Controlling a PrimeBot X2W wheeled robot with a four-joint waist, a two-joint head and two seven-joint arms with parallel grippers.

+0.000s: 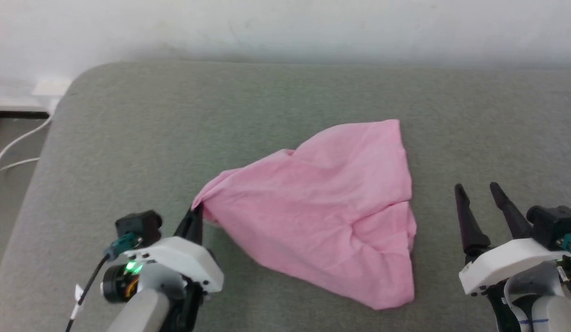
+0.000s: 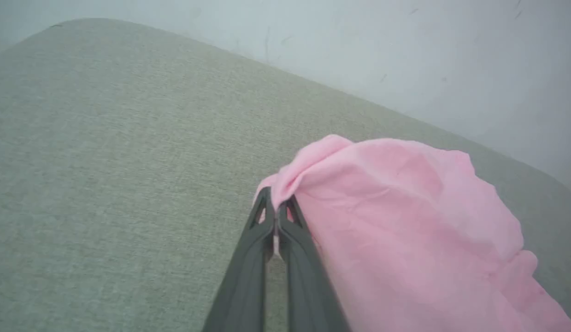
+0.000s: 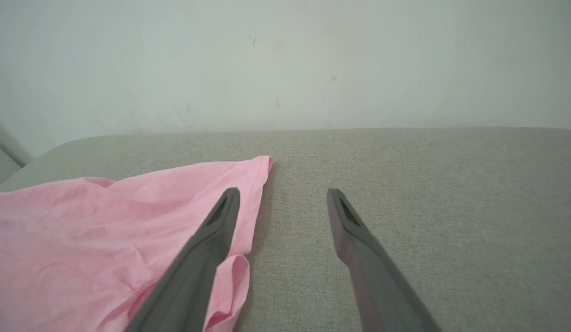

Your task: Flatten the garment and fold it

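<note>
The garment [image 1: 326, 207] is a light pink cloth lying crumpled on the grey-green cushion [image 1: 174, 120], its left corner drawn into a point. My left gripper [image 1: 196, 216] is shut on that left corner; in the left wrist view the two dark fingers [image 2: 260, 221] meet with pink fabric [image 2: 405, 221] pinched at the left gripper's tips [image 2: 275, 203]. To the right of the garment my right gripper [image 1: 476, 188] stands open with nothing between its fingers. In the right wrist view the right gripper [image 3: 281, 196] hovers just past the garment's right edge [image 3: 128, 216].
A pale wall [image 1: 285, 27] runs along the cushion's far edge. White cables [image 1: 13, 147] hang beyond the cushion's left side. Bare cushion lies to the left of the garment and behind it.
</note>
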